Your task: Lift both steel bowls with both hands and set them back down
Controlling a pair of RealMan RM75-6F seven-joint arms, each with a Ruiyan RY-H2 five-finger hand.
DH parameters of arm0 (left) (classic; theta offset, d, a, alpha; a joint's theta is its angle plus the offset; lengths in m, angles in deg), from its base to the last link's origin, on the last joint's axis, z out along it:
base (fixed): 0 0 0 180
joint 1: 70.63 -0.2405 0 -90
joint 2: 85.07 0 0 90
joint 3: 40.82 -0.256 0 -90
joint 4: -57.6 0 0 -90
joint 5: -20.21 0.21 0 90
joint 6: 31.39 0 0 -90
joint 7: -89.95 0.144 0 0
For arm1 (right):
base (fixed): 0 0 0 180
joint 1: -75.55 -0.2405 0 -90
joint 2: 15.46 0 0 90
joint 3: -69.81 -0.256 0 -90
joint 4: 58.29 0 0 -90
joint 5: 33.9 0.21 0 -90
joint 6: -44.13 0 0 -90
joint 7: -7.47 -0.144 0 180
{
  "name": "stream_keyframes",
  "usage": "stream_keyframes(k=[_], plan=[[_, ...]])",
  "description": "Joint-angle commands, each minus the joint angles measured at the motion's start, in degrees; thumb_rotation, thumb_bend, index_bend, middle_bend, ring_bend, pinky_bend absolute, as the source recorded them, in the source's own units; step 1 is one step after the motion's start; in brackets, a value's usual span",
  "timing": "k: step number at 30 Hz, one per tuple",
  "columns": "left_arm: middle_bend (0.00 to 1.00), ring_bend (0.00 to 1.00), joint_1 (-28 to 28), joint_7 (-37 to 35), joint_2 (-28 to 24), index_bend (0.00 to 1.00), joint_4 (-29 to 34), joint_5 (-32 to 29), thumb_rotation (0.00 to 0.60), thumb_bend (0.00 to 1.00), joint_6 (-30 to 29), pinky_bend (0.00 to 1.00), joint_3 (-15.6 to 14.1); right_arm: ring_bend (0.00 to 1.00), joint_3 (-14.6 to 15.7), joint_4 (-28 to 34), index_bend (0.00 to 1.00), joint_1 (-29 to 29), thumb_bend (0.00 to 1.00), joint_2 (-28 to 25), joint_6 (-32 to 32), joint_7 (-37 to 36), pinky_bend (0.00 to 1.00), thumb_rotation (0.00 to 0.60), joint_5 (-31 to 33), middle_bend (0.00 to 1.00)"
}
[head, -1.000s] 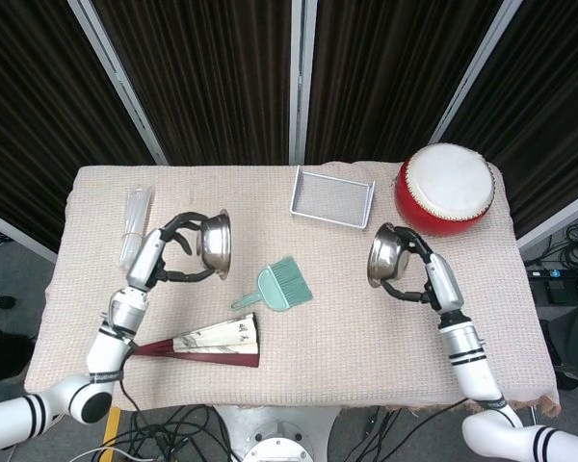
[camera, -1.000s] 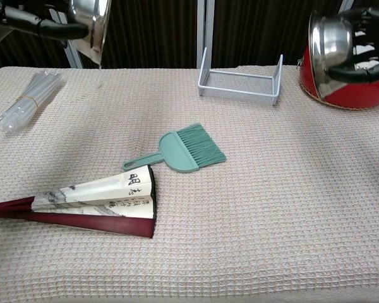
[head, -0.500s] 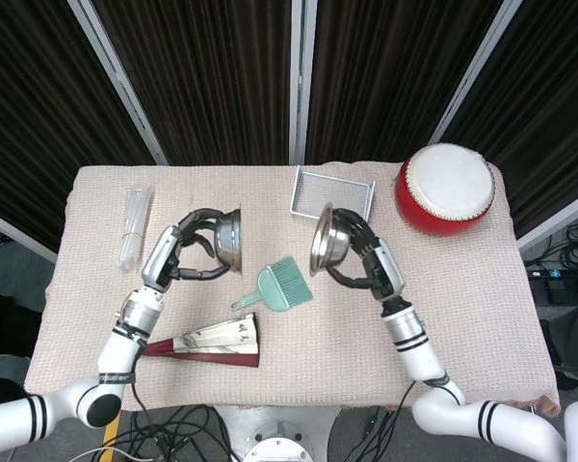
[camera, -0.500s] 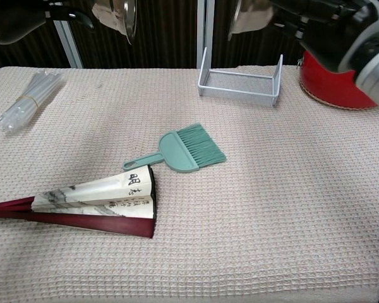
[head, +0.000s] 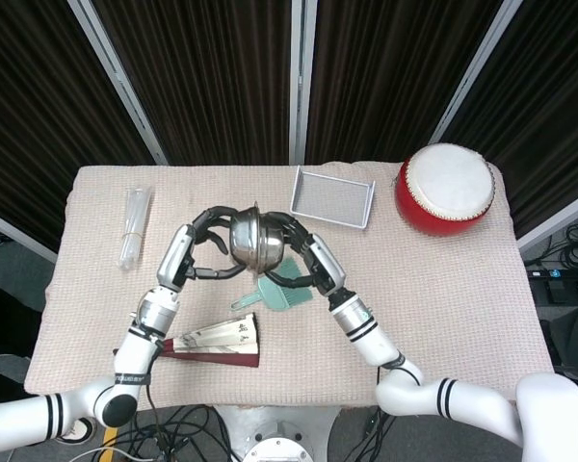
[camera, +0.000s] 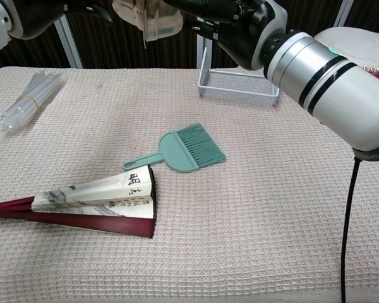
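Observation:
Two steel bowls (head: 253, 241) are held in the air above the middle of the table, pressed together so closely that they read as one steel mass. My left hand (head: 204, 252) grips them from the left, fingers curled round the rim. My right hand (head: 303, 262) grips from the right, and its forearm crosses the table. In the chest view the bowls (camera: 148, 19) sit at the top edge, high above the cloth, with the left hand (camera: 82, 6) and right hand (camera: 215, 9) partly cut off by the frame.
A green hand brush (head: 281, 289) lies under the bowls. A folding fan (head: 217, 339) lies near the front left, a bundle of clear sticks (head: 133, 226) far left, a wire rack (head: 332, 197) at the back, a red drum (head: 448, 188) back right.
Both hands carried their bowls inward from the table's sides until they met at the centre. The right arm swung furthest, leftward past the rack.

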Motion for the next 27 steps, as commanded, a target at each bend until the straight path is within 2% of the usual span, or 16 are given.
stream_keyframes(k=[1,5,8,15,19,24,27], plan=[[0.46,0.42,-0.42,0.58,-0.19,0.41,-0.04,0.17,0.6,0.09,-0.8,0.54,0.08,0.25,0.14,0.51,0.29,0.78,0.25,-0.65,1.47,0.48,0.33,0.6,-0.1,0.32],[0.46,0.42,-1.7,-0.92,-1.16,0.41,-0.31,-0.25,0.6,0.09,-1.48,0.54,0.38,0.25,0.61,2.35,0.29,3.41,0.25,-3.36,4.84,0.49,0.33,0.6,-0.36,0.32],[0.46,0.42,-1.41,-1.78,-1.02,0.41,-0.77,-0.4,0.6,0.09,-0.75,0.54,0.74,0.25,0.53,2.89,0.29,3.89,0.25,-4.24,4.75,-0.21,0.33,0.6,0.54,0.32],[0.46,0.42,0.62,-1.18,0.8,0.41,0.35,1.79,0.6,0.09,0.52,0.54,0.65,0.25,-0.26,1.82,0.29,-0.14,0.25,-1.97,1.16,1.2,0.33,0.6,0.87,0.32],[0.46,0.42,0.29,-0.22,0.12,0.41,1.14,2.16,0.6,0.1,-0.18,0.54,0.67,0.25,0.02,1.67,0.29,-0.65,0.25,-1.11,1.43,2.61,0.33,0.6,0.9,0.32],[0.46,0.42,-2.05,0.34,-2.84,0.41,0.14,1.35,0.6,0.1,-1.95,0.54,0.64,0.25,1.71,3.07,0.29,3.04,0.25,-4.06,4.81,5.1,0.33,0.6,1.07,0.32],[0.46,0.42,-3.44,3.4,-4.33,0.41,-4.0,1.79,0.6,0.1,-2.78,0.54,-1.14,0.25,4.89,3.62,0.29,6.51,0.25,-8.09,6.89,12.97,0.33,0.6,0.57,0.32]])
